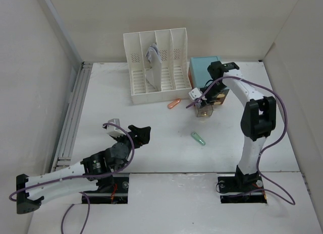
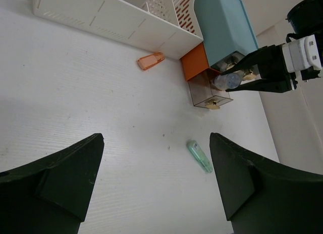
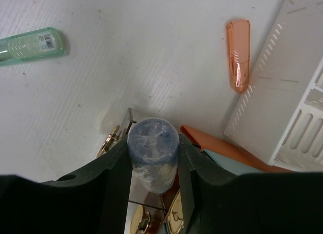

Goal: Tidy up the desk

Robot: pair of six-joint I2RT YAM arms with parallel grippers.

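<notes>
While the raised left gripper (image 2: 156, 186) hung spread, the right gripper (image 1: 200, 99), stretched far, pinched a cylinder (image 3: 153, 141) over a drawer (image 2: 202, 95).

Looks like a robotics lab test cell rather than a real office. Shows a matte white bench (image 1: 166, 158) boxed in by plain white panels (image 1: 30, 67), grey metal rails (image 1: 70, 118) along one edge. Has a left arm (image 1: 65, 174) and a right arm (image 1: 250, 143) bolted at the near edge, purple cables (image 1: 286, 118) trailing. Holds a few desk things: a white file rack (image 1: 151, 95), a teal drawer box (image 1: 202, 65).
</notes>
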